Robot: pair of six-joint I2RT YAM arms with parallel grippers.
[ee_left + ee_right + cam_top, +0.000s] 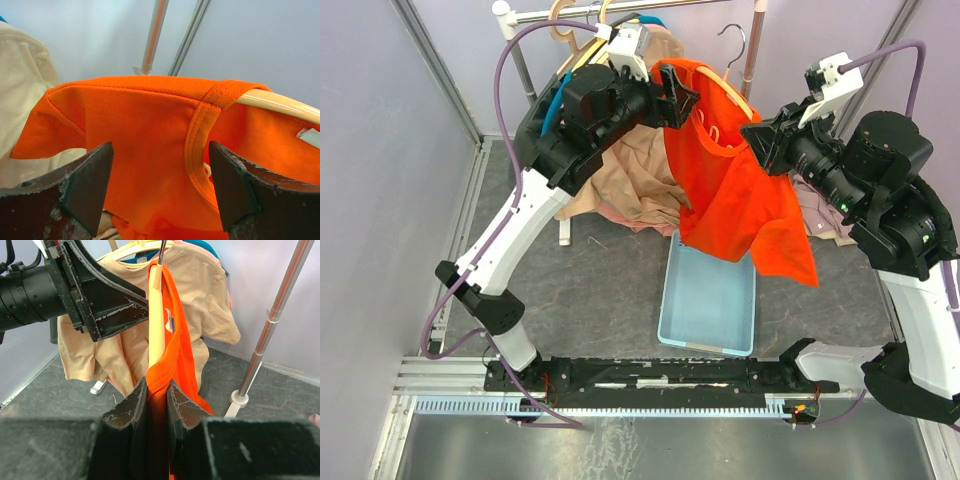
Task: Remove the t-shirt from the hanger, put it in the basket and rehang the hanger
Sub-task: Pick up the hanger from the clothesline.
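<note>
Far left, background: beige shirts [630, 170] hang from the rail [620, 12], just behind the work.
Left gripper [160, 157]: jaws wide and straddling the left shoulder of the t-shirt [740, 200]. Cloth lies between the fingers, and neither finger presses it.
T-shirt, position: draped on the hanger [280, 102] and held in the air between the two arms, above the blue bin [708, 300].
T-shirt, look: bright orange with a fine mesh knit. A ribbed collar seam runs down between the left fingers. The body hangs in loose folds, with the hem dropping lower toward the right.
Hanger: pale wood with a metal hook. One arm shows bare at the neck opening; the rest is under cloth.
Key relation: the hanger's long axis runs from one gripper to the other, left to right in the top view, with one gripper at each shoulder end. The left gripper is nearer the covered left shoulder.
Judgement, next move: that shoulder has to slide outward along the axis and off the hanger end.
Right gripper [156, 390]: jaws narrow, clamped on a fold of orange cloth at the opposite shoulder. Cannot tell whether the wood is in the pinch too.
Risk: if the left fingers catch wood along with cloth, the shoulder probably won't slide.
</note>
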